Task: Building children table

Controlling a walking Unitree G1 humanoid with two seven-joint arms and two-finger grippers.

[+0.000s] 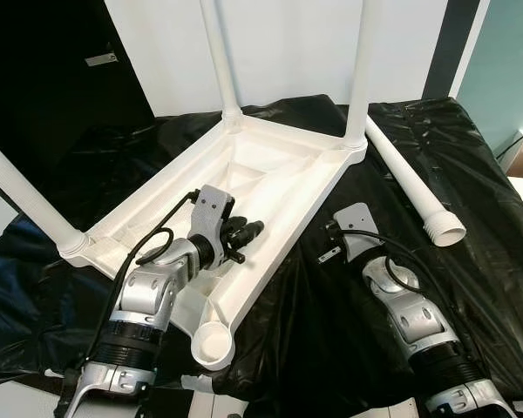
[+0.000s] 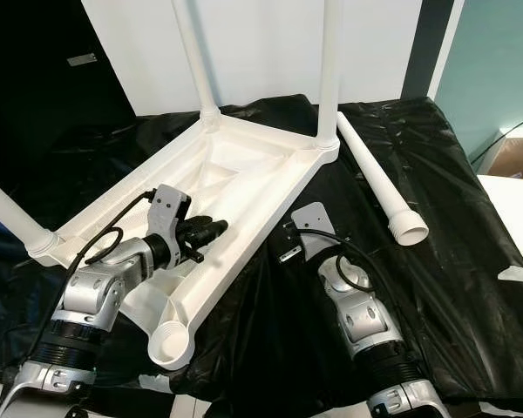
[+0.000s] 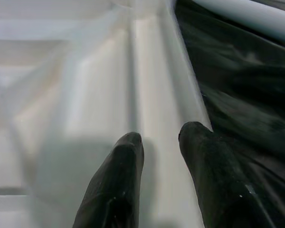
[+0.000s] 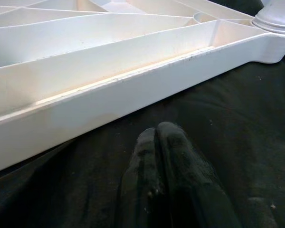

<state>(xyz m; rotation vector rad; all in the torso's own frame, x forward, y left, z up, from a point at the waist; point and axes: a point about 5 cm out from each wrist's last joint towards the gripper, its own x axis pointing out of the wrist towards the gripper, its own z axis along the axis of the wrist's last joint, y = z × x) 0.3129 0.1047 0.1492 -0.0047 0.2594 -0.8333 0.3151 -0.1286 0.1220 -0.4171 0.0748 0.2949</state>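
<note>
The upturned tabletop (image 1: 270,174) lies on the black sheet (image 1: 471,287) with three legs already standing in its corners, and the near corner socket (image 1: 213,342) is empty. The loose leg (image 1: 410,187) lies on the sheet off the tabletop's right side, its long axis running away from the robot, its wide open end nearest. I'd judge the right gripper (image 4: 156,137), fingers pressed together on the sheet just beside the tabletop's rim, is the closer one to it; the left gripper (image 3: 159,142), fingers slightly spread and holding nothing, hovers over the tabletop's underside.
</note>
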